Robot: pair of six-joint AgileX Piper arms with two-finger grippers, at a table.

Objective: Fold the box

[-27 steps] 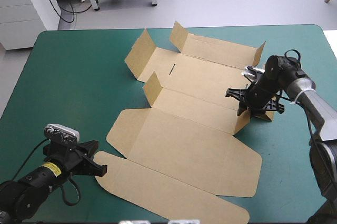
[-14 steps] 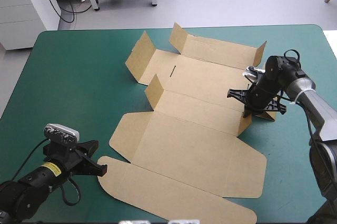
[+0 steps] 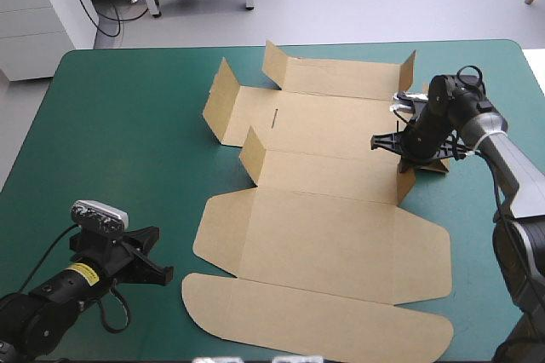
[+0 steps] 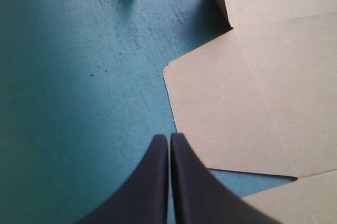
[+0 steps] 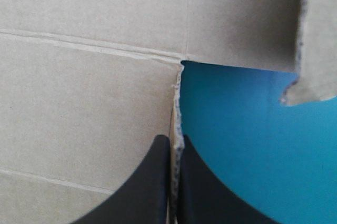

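right gripper (image 5: 174,139) nips a flap of the box (image 3: 324,227) | left gripper (image 4: 169,135) pressed together, empty | risk: flap slips or tears if tugged

The box (image 3: 324,235) lies spread on the table (image 3: 128,107), from near the far edge to near the front edge, right of the middle. The right gripper (image 3: 406,167) is at the box's right edge, an upright side flap (image 3: 405,188) between its fingers. The left gripper (image 3: 160,266) is near the table's front left corner, left of the box and apart from it.
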